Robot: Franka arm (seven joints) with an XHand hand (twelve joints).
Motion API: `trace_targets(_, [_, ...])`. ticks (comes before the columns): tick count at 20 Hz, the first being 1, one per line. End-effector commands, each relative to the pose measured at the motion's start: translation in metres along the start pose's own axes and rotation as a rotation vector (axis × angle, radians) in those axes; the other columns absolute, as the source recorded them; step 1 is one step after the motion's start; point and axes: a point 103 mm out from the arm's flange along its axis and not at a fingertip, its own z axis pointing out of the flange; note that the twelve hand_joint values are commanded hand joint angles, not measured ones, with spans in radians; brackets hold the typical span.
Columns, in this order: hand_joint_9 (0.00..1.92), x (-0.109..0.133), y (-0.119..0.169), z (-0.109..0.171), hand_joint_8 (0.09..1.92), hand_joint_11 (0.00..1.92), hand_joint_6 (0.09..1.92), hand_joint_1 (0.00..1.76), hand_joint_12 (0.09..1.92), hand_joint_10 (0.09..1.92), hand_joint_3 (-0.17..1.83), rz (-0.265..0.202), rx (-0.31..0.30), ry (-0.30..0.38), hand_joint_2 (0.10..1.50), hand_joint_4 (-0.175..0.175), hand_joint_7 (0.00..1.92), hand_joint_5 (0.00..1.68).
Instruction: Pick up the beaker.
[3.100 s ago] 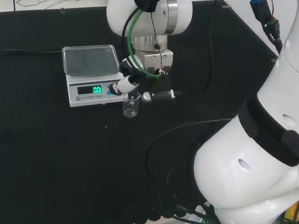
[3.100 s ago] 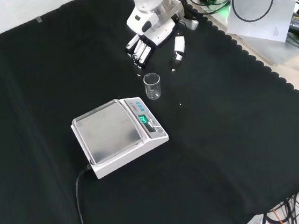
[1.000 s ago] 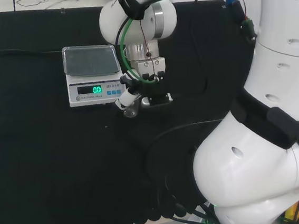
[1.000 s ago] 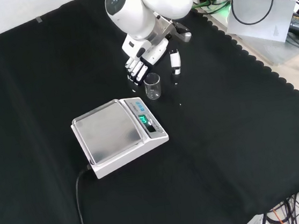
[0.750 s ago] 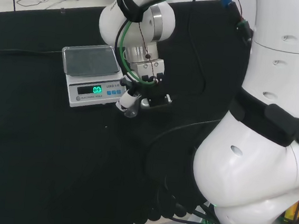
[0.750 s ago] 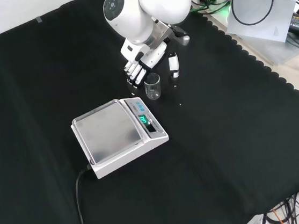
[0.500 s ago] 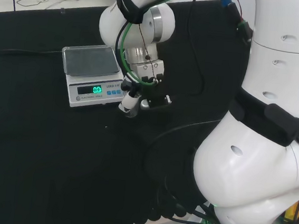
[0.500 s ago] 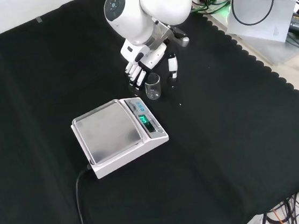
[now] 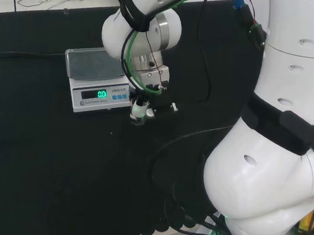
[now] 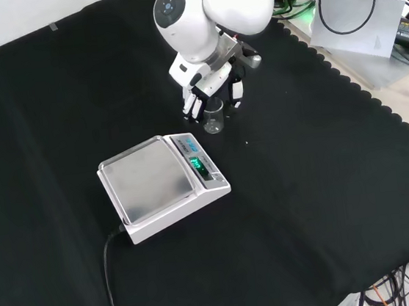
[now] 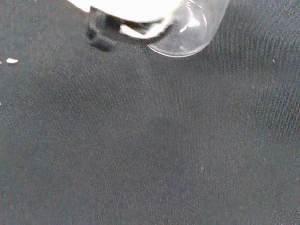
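I've dropped the hand point(image 10: 208, 90) onto the beaker point(image 10: 213, 119), just beside the scale point(image 10: 160, 184); fingers now curl round it, no longer spread. Beaker on the bench, lift next.

The white arm reaches down from the top of the front view, a rounded link with a grey cap sitting upper centre and the wrist angled down below it. The hand point(image 10: 209, 93) hangs just under that link, its fingers point(image 10: 193, 106) on the left and its thumb on the right, drawn in toward each other. In the head view the hand point(image 9: 141, 106) sits centre left, below the big white link
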Motion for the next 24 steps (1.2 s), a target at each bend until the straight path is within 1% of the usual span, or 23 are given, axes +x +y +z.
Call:
trace_targets(1, [0.97, 0.003, 0.0, -0.009, 0.83, 1.07, 1.05, 1.15, 0.86, 0.61, 0.34, -0.01, -0.06, -0.018, 0.96, -0.174, 0.57, 0.83])
trace_targets(2, [0.97, 0.003, 0.0, -0.012, 0.86, 1.05, 1.13, 1.14, 0.85, 0.64, 0.21, -0.011, -0.061, -0.023, 1.06, -0.175, 0.61, 0.83])
trace_targets(3, [0.97, 0.003, 0.0, -0.016, 0.88, 1.04, 1.18, 1.13, 0.85, 0.66, 0.13, -0.011, -0.057, -0.029, 1.11, -0.175, 0.65, 0.83])
trace_targets(5, [0.97, 0.003, -0.001, -0.025, 0.91, 1.01, 1.23, 1.13, 0.84, 0.71, 0.05, -0.014, -0.048, -0.051, 1.17, -0.175, 0.68, 0.82])
trace_targets(9, [0.96, 0.005, -0.006, -0.047, 0.94, 1.0, 1.25, 1.12, 0.84, 0.78, 0.02, -0.025, -0.032, -0.12, 1.19, -0.175, 0.71, 0.81])
trace_targets(12, [0.98, 0.007, -0.011, -0.066, 0.95, 1.0, 1.24, 1.13, 0.84, 0.8, 0.01, -0.049, 0.013, -0.167, 1.19, -0.175, 0.76, 0.83])
trace_targets(14, [0.99, 0.008, -0.017, -0.084, 0.95, 1.01, 1.23, 1.13, 0.84, 0.81, 0.01, -0.065, 0.043, -0.188, 1.19, -0.175, 0.78, 0.84])
trace_targets(16, [0.99, 0.009, -0.026, -0.102, 0.95, 1.02, 1.22, 1.13, 0.84, 0.81, 0.01, -0.066, 0.033, -0.229, 1.19, -0.175, 0.8, 0.84])
trace_targets(20, [1.0, 0.01, -0.038, -0.127, 0.95, 1.03, 1.22, 1.13, 0.84, 0.82, 0.01, -0.065, -0.004, -0.253, 1.19, -0.175, 0.81, 0.84])
trace_targets(22, [1.01, 0.007, -0.042, -0.135, 0.95, 1.03, 1.22, 1.13, 0.84, 0.82, 0.01, -0.067, -0.011, -0.244, 1.19, -0.175, 0.82, 0.84])
trace_targets(24, [1.01, 0.004, -0.046, -0.141, 0.95, 1.03, 1.22, 1.13, 0.83, 0.82, 0.01, -0.069, -0.024, -0.221, 1.18, -0.175, 0.82, 0.85])
